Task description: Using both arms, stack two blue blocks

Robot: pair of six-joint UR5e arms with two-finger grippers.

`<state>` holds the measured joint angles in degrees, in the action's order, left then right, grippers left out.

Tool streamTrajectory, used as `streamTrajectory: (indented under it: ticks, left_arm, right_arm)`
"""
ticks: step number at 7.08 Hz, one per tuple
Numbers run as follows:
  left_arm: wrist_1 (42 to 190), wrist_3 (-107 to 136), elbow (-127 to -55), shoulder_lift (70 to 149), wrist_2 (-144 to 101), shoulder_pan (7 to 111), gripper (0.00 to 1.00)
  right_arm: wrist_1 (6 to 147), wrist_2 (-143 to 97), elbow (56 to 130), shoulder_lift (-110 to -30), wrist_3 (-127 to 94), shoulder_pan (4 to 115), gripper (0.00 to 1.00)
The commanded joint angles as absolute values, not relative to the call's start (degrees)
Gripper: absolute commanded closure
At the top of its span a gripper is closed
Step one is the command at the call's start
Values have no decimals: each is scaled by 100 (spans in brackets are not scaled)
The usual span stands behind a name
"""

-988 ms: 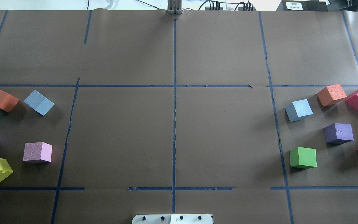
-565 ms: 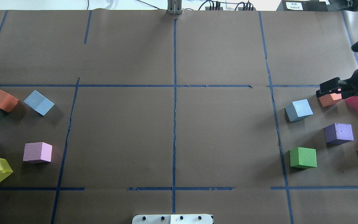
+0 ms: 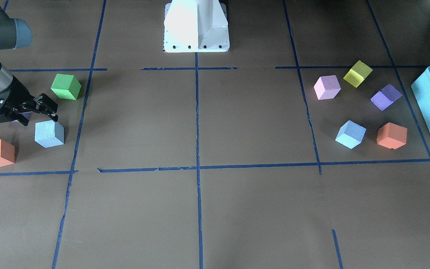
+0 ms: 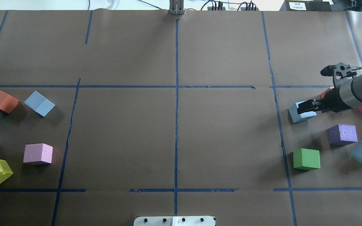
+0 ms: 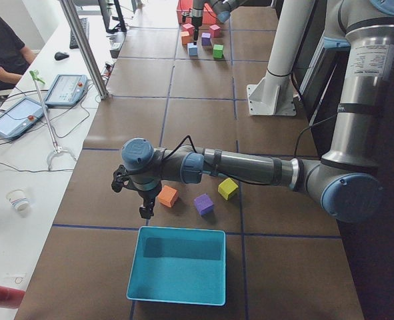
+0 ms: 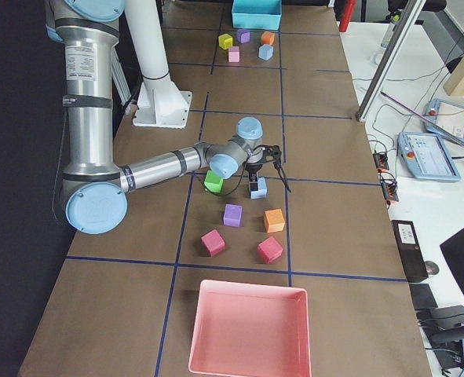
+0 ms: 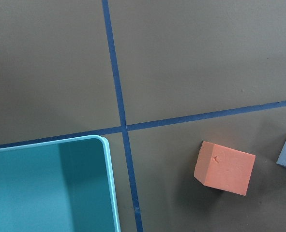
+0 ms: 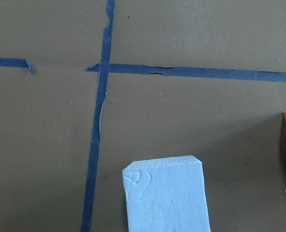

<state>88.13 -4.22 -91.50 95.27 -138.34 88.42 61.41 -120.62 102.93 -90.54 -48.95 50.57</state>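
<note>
Beside the teal bin (image 5: 183, 230), the left hand (image 5: 146, 212) hovers.

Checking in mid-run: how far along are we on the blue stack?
Nothing stacked yet: the right pale sky-blue foam cube and the left pale sky-blue foam cube both rest on the table, far apart. In hand: the right gripper, jaws open, hovers over the right cube, not gripping. The left arm hangs near an orange foam cube. Left: both picks and the stacking.
</note>
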Motion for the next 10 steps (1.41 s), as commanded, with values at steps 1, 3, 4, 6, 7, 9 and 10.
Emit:
streamTrajectory:
  ticks: [1, 3, 4, 6, 7, 9, 10]
  left_arm:
    - [8807, -422, -9149, 9527, -13834, 8842, 0]
    - [8815, -422, -9149, 9527, -13834, 8842, 0]
    - [8807, -431, -9149, 9527, -13843, 8842, 0]
    - [8807, -439, -9158, 9527, -13843, 8842, 0]
    - [8807, -439, -9167, 9519, -13843, 8842, 0]
    - [8807, -431, -9167, 9527, -13843, 8842, 0]
    - [8798, -422, -9176, 9527, -13843, 8842, 0]
  right_arm:
    - [6152, -12050, 10038, -8921, -4694, 4949, 0]
    - [6144, -12059, 9801, -8877, -4423, 4948, 0]
    - [6144, -12067, 9774, -8860, -4369, 4948, 0]
    - [6144, -12059, 9765, -8833, -4377, 4931, 17]
    - [6144, -12059, 9756, -8798, -4377, 4931, 48]
    - [6152, -12111, 9808, -8772, -4368, 5070, 95]
    - [6170, -12190, 9922, -8702, -4420, 5219, 98]
